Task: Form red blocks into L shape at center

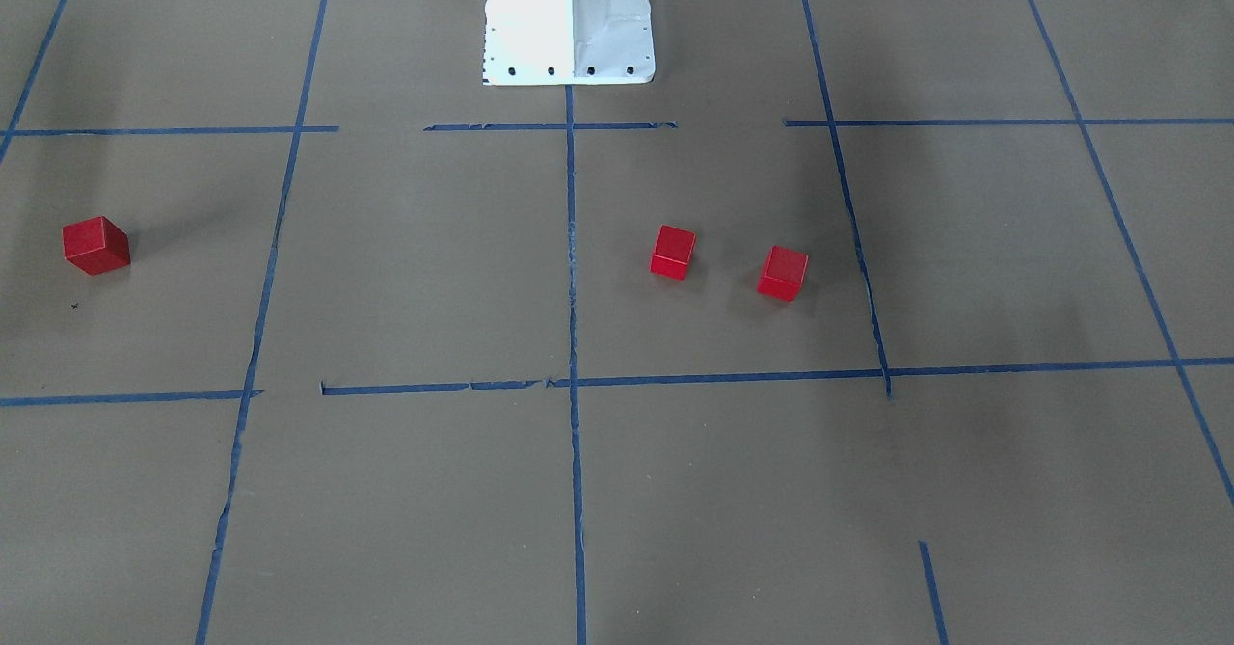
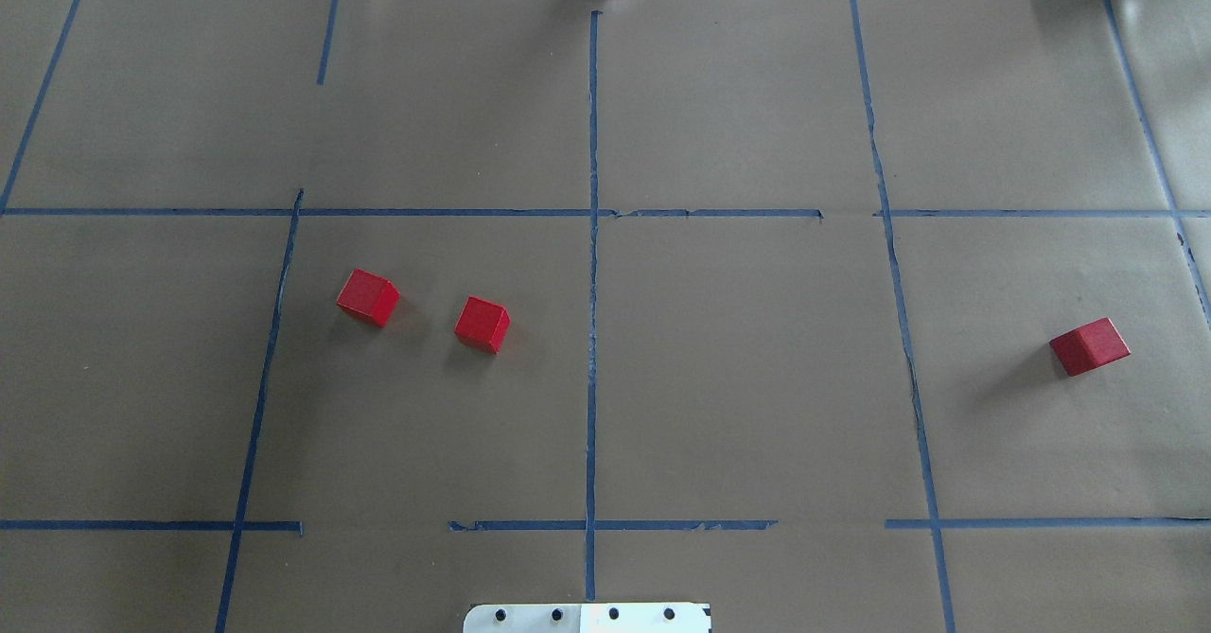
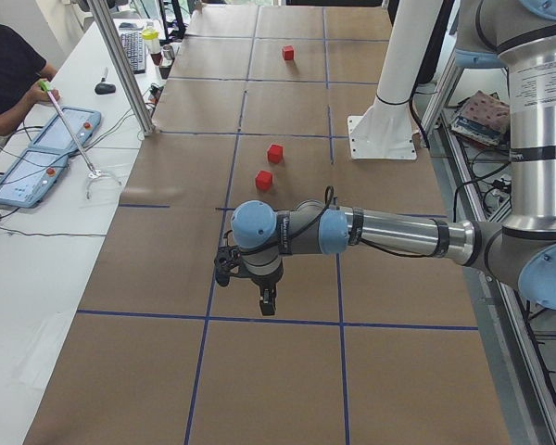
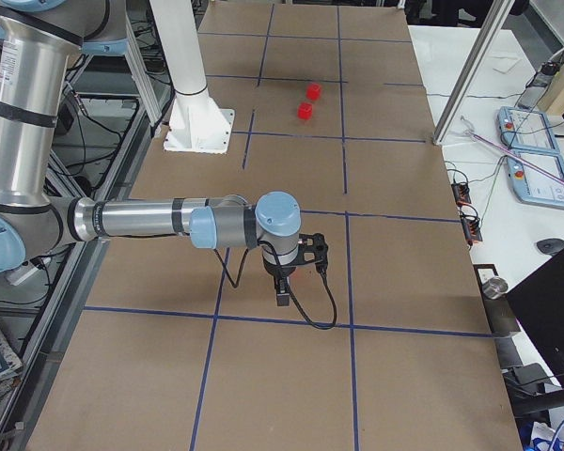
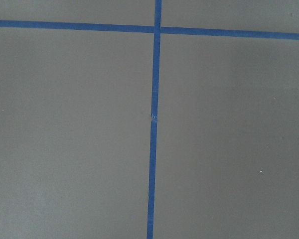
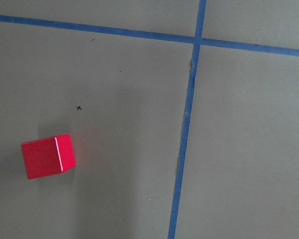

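Two red blocks [image 2: 368, 297] [image 2: 482, 324] lie close together, left of the center tape line [image 2: 592, 330] in the overhead view. The third red block [image 2: 1090, 346] sits alone far to the right and also appears in the right wrist view [image 6: 47, 157]. The left gripper [image 3: 262, 301] hangs over the paper short of the pair; it shows only in the left side view, so I cannot tell if it is open or shut. The right gripper [image 4: 282, 299] hovers by the lone block, seen only from the right side, and its state is just as unclear.
The white base [image 2: 587, 618] stands at the near middle edge. Blue tape lines divide the brown paper [image 1: 405, 269] into a grid. A person [image 3: 5, 74] sits at a side table with tablets [image 3: 51, 153] beside a metal post [image 3: 120, 65].
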Tool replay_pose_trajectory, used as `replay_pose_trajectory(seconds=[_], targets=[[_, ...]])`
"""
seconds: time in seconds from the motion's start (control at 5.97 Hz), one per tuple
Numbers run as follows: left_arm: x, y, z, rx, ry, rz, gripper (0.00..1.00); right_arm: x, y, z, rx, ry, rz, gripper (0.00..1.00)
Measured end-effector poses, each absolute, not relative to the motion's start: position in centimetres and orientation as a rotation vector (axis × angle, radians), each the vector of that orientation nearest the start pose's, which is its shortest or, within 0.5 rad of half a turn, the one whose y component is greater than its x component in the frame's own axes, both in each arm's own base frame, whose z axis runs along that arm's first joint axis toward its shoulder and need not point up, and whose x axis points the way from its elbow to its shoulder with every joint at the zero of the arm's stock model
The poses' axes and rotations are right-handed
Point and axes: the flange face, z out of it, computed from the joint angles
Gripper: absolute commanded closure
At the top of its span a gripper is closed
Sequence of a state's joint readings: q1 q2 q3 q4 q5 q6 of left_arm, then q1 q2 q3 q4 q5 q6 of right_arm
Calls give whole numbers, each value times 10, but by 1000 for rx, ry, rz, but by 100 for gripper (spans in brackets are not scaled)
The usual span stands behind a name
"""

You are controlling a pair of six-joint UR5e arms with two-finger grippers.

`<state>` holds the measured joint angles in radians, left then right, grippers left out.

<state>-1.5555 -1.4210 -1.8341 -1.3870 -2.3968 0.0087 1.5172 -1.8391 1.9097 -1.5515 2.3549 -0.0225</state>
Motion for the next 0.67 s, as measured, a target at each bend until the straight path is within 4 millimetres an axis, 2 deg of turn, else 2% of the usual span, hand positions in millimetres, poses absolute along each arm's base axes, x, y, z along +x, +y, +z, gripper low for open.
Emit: replay_pose_trajectory(seconds=[0.33, 0.67], targets=[[-54, -422, 610, -60, 830, -2, 0, 38, -389, 604, 72, -786, -116, 0], [-54, -421, 610, -56, 834, 2, 0, 10, -393, 599, 72, -789, -186, 1]])
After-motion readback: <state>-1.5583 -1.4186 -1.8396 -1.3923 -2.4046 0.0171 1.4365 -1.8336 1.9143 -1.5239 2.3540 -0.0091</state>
